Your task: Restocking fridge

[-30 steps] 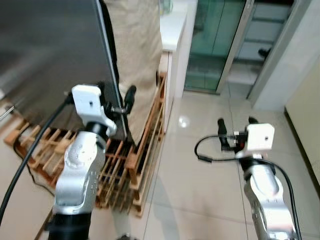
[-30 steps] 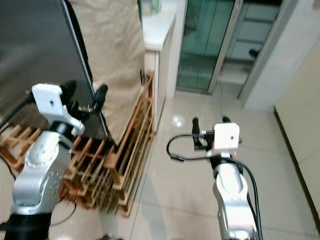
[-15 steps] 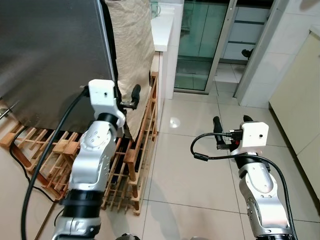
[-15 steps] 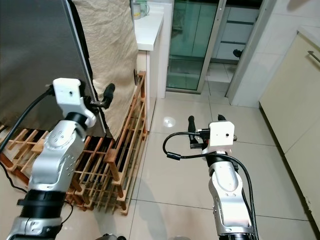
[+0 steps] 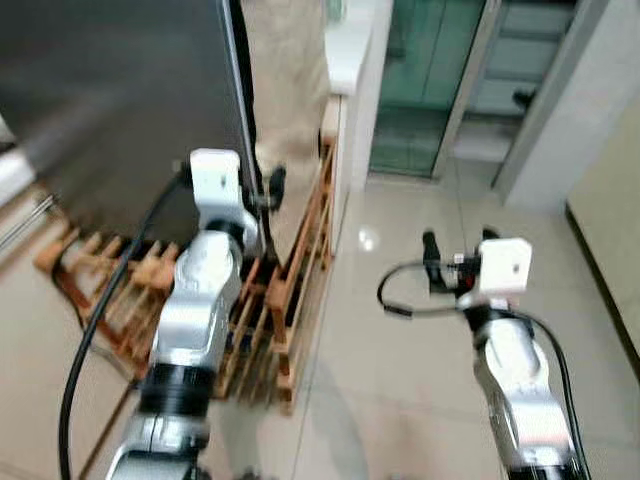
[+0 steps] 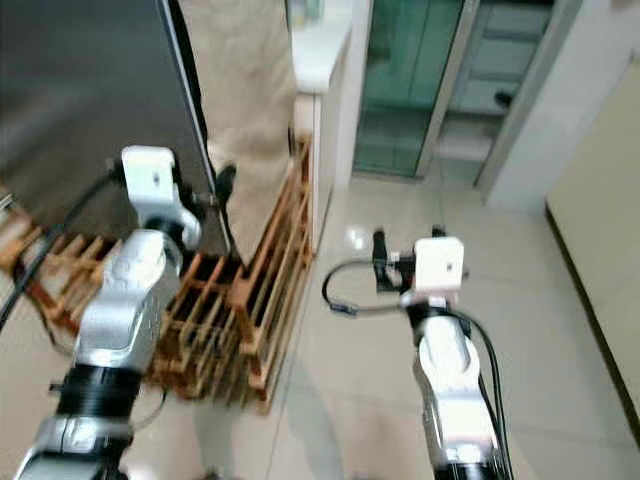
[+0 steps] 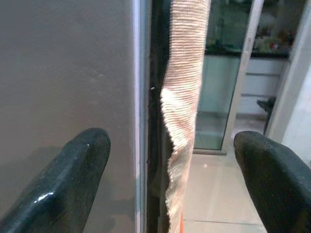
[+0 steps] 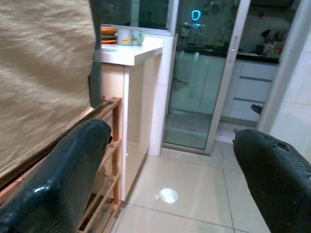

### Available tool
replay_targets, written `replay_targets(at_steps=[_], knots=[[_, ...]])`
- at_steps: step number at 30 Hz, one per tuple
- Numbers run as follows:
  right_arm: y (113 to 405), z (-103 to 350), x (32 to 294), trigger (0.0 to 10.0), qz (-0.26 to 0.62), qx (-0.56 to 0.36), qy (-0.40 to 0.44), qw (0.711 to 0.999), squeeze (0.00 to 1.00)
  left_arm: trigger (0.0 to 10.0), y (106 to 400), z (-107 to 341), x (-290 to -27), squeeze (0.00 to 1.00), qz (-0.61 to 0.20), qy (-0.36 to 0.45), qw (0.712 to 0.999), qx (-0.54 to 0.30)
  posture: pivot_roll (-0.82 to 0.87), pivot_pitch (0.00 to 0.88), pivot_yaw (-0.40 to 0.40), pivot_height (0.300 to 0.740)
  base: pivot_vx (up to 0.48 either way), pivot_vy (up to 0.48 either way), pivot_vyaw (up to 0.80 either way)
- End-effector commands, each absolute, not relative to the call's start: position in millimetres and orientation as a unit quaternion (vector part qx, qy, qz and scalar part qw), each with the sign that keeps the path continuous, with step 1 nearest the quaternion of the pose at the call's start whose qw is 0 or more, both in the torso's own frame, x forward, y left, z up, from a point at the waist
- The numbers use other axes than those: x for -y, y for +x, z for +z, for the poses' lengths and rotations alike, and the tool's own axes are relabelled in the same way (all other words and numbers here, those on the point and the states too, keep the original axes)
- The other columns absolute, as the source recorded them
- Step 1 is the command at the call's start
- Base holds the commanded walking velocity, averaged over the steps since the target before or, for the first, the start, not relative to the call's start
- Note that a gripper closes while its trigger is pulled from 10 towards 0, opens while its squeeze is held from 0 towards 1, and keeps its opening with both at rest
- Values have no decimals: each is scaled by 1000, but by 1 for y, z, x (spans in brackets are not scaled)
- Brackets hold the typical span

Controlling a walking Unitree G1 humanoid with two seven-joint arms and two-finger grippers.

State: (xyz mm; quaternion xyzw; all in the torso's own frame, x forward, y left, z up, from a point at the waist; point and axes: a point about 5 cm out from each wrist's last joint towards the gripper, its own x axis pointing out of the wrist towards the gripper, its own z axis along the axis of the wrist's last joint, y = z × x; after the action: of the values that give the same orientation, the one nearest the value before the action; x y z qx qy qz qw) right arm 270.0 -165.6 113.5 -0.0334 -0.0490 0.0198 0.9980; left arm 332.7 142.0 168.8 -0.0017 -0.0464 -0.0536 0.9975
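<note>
The fridge (image 5: 110, 100) stands at our left, door shut, on a wooden rack (image 5: 285, 300), cloth (image 5: 290, 90) draped beside it. Our left hand (image 7: 160, 170) straddles the door's edge, fingers spread. Our right hand (image 5: 455, 248) hovers released over the floor (image 5: 400, 340).

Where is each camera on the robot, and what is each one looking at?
Left eye view: on the head, looking down at the fridge door, wooden rack and both silver arms.
Right eye view: beside it, same scene; the right gripper hangs over the tiled floor.
Left wrist view: on the left arm, looking along the open left gripper at the door's edge and the beige cloth.
Right wrist view: on the right arm, facing the white counter and glass door.
Shared: both wrist views show the cloth and glass door.
</note>
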Motion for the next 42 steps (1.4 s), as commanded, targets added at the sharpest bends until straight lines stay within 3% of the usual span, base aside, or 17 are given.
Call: replay_targets(at_steps=[1,5,6,11,21,30,33,42], knots=[[260,120,171,10000,10,67,-38,997,0,10000,316,166,-156,0,-68,19,996,60,-157,0,53,740,0,0,0],[239,112,174,10000,12,54,-45,997,0,10000,282,141,-187,0,-34,-14,999,33,-156,0,54,740,0,0,0],[225,108,179,10000,11,51,-59,997,0,10000,250,117,-207,0,21,-47,999,-15,-163,0,57,740,0,0,0],[208,106,192,10000,17,43,-91,995,0,10000,218,109,-217,0,38,-22,999,-25,-154,0,41,740,0,0,0],[235,112,192,10000,23,51,-91,994,0,10000,262,173,-169,0,-63,-8,993,105,-143,0,41,740,283,-178,0],[251,115,187,10000,17,53,-71,996,0,10000,286,180,-163,0,-42,-59,994,85,-149,0,48,740,425,-55,0],[259,115,180,10000,25,51,-64,996,55,10000,294,186,-162,0,-21,-50,994,92,-147,0,47,740,0,0,606],[263,115,171,10000,44,54,-63,996,0,10000,302,199,-168,0,-2,-47,993,110,-145,0,44,740,0,0,321]])
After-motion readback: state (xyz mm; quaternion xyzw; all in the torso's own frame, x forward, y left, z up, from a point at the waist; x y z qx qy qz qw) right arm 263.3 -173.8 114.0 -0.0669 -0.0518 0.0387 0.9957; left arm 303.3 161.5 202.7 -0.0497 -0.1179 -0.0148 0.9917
